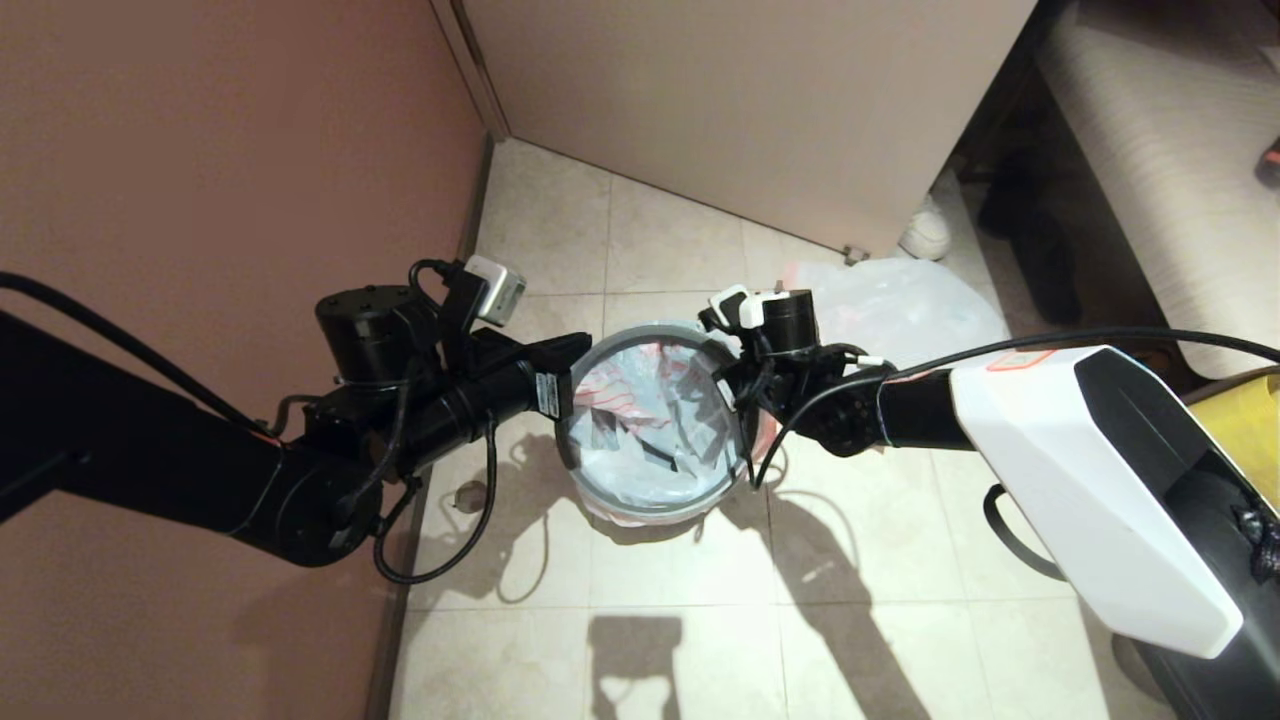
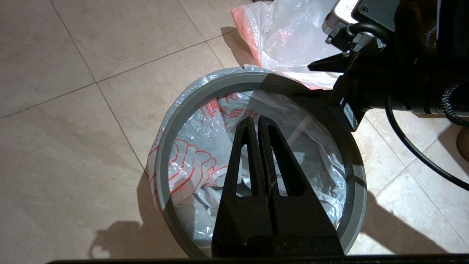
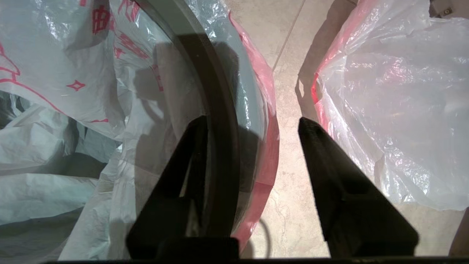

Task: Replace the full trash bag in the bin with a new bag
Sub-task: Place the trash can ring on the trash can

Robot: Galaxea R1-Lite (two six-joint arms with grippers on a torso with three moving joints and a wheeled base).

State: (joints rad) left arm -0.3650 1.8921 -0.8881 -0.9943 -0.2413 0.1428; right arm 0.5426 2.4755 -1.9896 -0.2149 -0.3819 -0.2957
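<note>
The bin's [image 1: 650,512] mouth, lined by the printed bag [image 1: 640,420], lies open between the left gripper [image 1: 570,365] and the right gripper [image 1: 735,385] at opposite rims. The full bag [image 1: 900,305] crowds the floor just beyond the right gripper. Bare floor [image 1: 680,640] lies in front of the bin.

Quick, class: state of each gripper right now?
Left gripper: closed, holding nothing, above the new bag.
Right gripper: open, straddling the grey hoop.
</note>
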